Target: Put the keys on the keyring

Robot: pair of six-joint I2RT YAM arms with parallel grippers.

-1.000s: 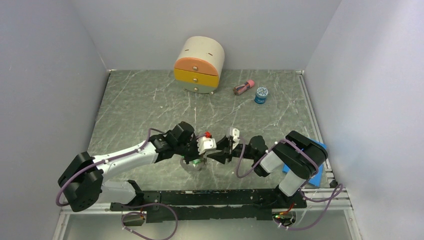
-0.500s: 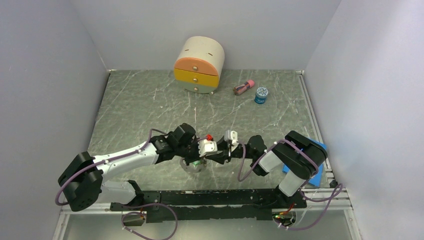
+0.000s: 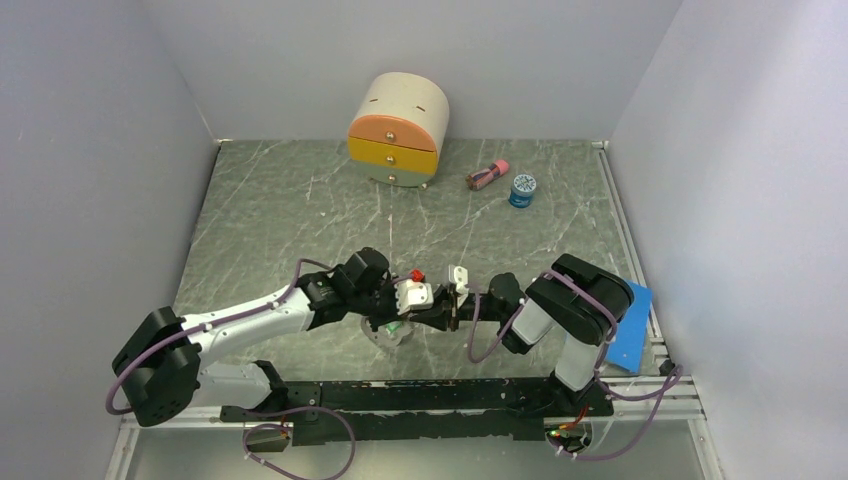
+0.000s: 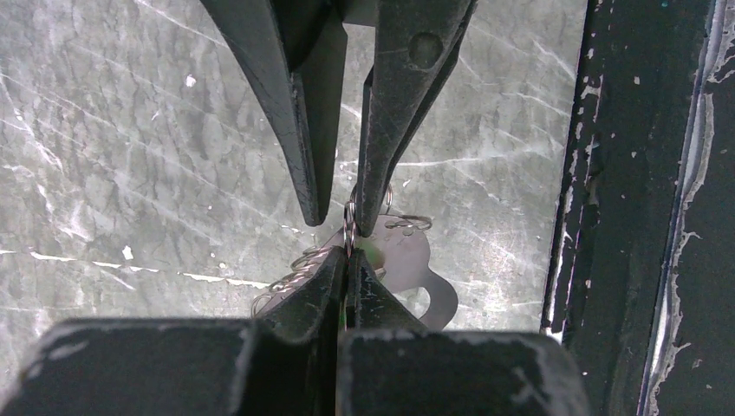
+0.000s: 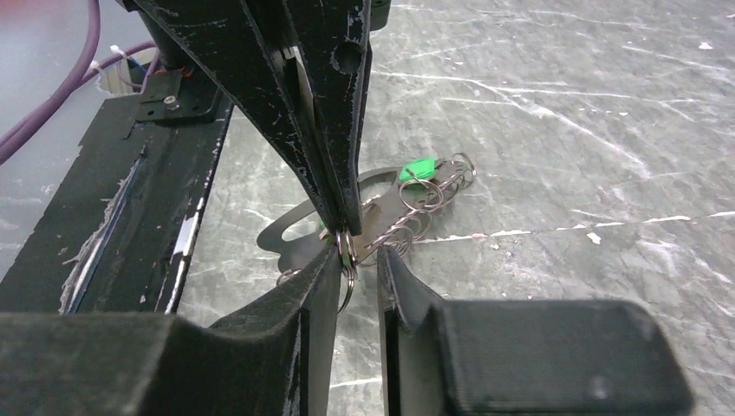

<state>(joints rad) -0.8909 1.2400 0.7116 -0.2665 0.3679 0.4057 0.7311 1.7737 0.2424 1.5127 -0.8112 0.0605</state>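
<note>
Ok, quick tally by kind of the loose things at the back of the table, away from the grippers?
Drawer unit: 1
Pink tube: 1
Blue round jar: 1
Total: 3

Both arms have chunky black joints and white link covers, with purple cables looping along them. The left arm (image 3: 250, 318) has a long white forearm; the right arm (image 3: 560, 320) has a white upper segment. Each gripper has black, tapered, scuffed fingers (image 5: 295, 95). A small red part (image 3: 416, 274) sits at the left wrist's 12 o'clock.
</note>
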